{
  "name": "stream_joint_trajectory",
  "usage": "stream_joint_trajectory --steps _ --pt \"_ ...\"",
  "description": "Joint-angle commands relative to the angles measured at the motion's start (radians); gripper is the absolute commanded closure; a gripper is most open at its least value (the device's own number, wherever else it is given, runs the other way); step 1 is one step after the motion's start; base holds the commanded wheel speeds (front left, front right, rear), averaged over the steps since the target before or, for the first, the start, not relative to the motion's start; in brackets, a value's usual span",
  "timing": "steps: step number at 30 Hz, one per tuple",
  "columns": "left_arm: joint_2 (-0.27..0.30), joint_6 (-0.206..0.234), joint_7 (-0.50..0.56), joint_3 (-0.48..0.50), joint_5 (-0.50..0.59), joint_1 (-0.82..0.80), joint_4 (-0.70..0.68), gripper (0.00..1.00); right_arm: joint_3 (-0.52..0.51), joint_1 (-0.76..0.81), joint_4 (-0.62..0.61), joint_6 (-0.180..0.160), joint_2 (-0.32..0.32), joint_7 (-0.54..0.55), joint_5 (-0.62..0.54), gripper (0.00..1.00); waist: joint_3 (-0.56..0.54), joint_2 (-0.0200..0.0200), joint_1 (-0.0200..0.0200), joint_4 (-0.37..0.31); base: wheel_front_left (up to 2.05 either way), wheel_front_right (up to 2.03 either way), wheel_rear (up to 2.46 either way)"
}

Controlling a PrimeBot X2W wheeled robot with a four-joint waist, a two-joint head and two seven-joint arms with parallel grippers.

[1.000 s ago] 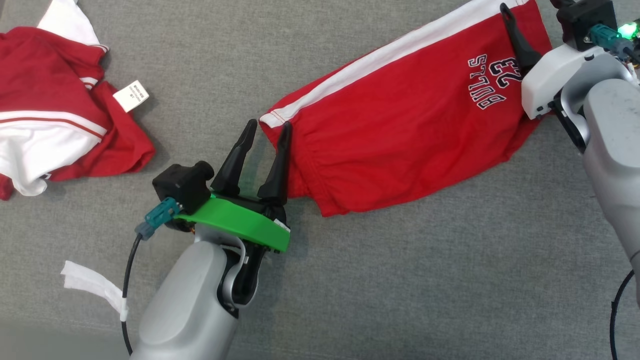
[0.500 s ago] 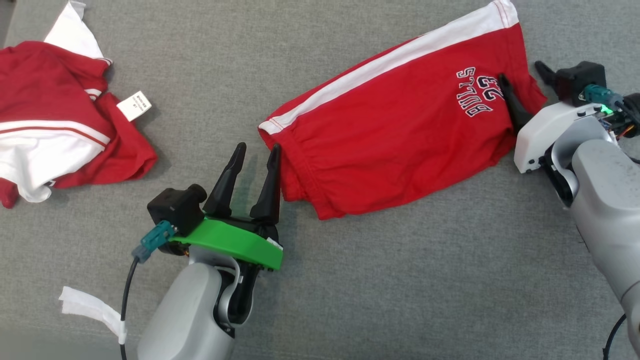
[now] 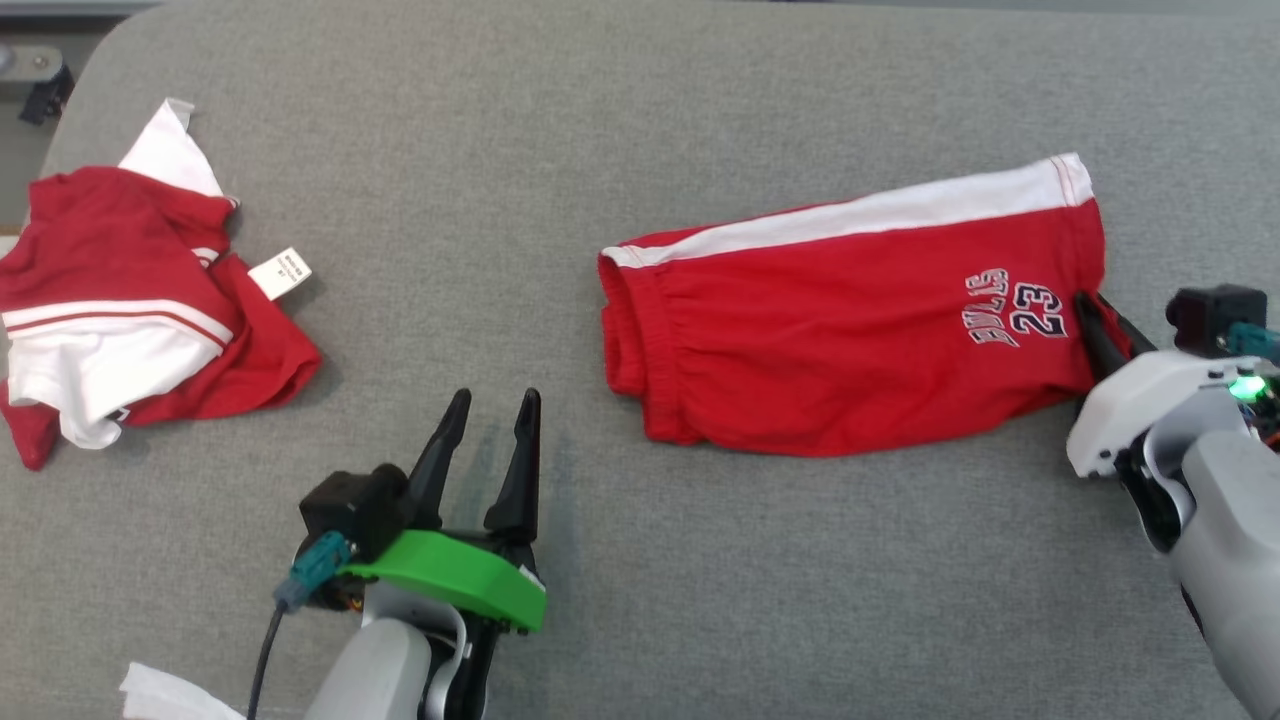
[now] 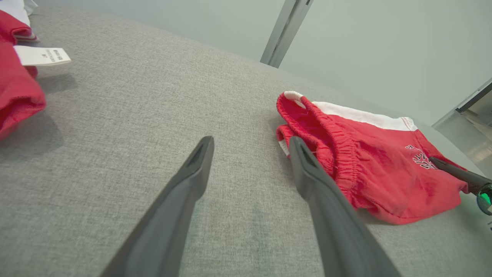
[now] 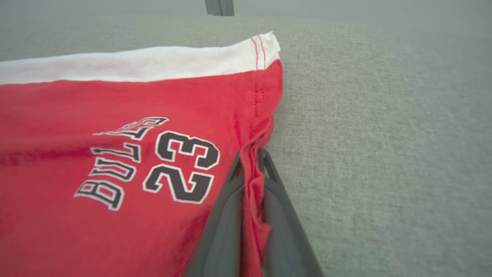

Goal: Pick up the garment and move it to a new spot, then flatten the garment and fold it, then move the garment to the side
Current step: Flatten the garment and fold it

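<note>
The garment [image 3: 850, 320] is a pair of red shorts with a white side stripe and "BULLS 23" print, lying folded on the grey surface at centre right. My right gripper [image 3: 1095, 315] is shut on the hem at the shorts' right edge; in the right wrist view a fold of red cloth [image 5: 251, 181] is pinched between its fingers [image 5: 223, 215]. My left gripper [image 3: 492, 400] stands open over bare surface, left of the elastic waistband [image 4: 326, 134] and apart from it, with nothing between its fingers [image 4: 184, 192].
A second red-and-white garment [image 3: 130, 320] with a white label [image 3: 280, 273] lies crumpled at the far left. A white strip [image 3: 165, 695] lies by my left arm at the bottom. The table's rounded edge [image 3: 80, 90] runs at the upper left.
My right gripper has closed on the shorts' right hem. The left gripper has drawn back from the waistband. The shorts now lie more level and farther right; the camera view has also shifted.
</note>
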Motion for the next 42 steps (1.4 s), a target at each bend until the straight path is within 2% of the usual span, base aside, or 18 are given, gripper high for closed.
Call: stream_joint_trajectory --steps 1,11,17,21,24,27,30,32,33,38,42 --pt "0.009 0.003 -0.001 0.004 0.016 0.032 0.0 0.0 -0.025 0.059 -0.018 -0.002 -0.014 0.001 0.008 1.0 -0.079 0.0 0.0 -0.046 0.0 0.0 0.0" --pt "0.007 0.003 -0.001 0.013 0.034 0.118 -0.001 0.0 -0.215 0.285 -0.145 -0.002 -0.006 0.0 -0.023 1.0 -0.161 0.0 0.0 -0.073 0.0 0.0 0.0" --pt "0.004 0.003 -0.001 0.01 0.033 0.129 0.002 0.0 -0.265 0.286 -0.277 -0.002 0.037 0.0 -0.089 1.0 -0.166 0.0 0.0 -0.065 0.0 0.0 0.0" --pt "0.003 0.003 -0.001 0.013 0.025 0.133 0.008 0.0 -0.209 0.246 -0.386 -0.002 0.1 0.0 -0.11 1.0 -0.171 0.0 0.0 -0.049 0.0 0.0 0.0" --pt "0.001 0.003 -0.001 0.009 0.021 0.135 0.015 0.0 -0.117 0.21 -0.429 -0.002 0.16 0.0 -0.105 1.0 -0.176 0.0 0.0 -0.032 0.0 0.0 0.0" --pt "0.001 0.003 -0.001 0.01 0.024 0.14 0.021 0.0 -0.008 0.177 -0.419 -0.002 0.214 0.0 -0.096 1.0 -0.178 0.0 0.0 -0.013 0.0 0.0 0.0" --pt "0.0 0.003 -0.001 0.007 0.029 0.142 0.028 0.0 0.113 0.159 -0.35 -0.002 0.25 0.005 -0.103 1.0 -0.179 0.0 0.0 0.009 0.0 0.0 0.0" --pt "0.0 0.003 -0.001 0.006 0.032 0.142 0.034 0.0 0.178 0.15 -0.305 -0.002 0.266 0.004 -0.103 0.52 -0.18 0.0 0.0 0.02 0.0 0.0 0.0" --pt "0.0 0.003 -0.001 0.005 0.032 0.141 0.036 0.0 0.206 0.148 -0.293 -0.002 0.27 0.003 -0.1 0.0 -0.18 0.0 0.0 0.025 0.0 0.0 0.0" --pt "-0.001 0.003 -0.001 0.018 0.048 0.139 0.046 0.0 0.35 0.175 -0.315 -0.002 0.275 -0.001 0.01 0.0 -0.185 0.0 0.0 0.023 0.0 0.0 0.0" --pt "-0.001 0.003 -0.001 0.056 0.082 0.148 0.042 0.0 0.317 0.187 -0.34 -0.002 0.273 -0.002 0.008 0.0 -0.196 0.0 0.0 -0.009 0.0 0.0 0.0"
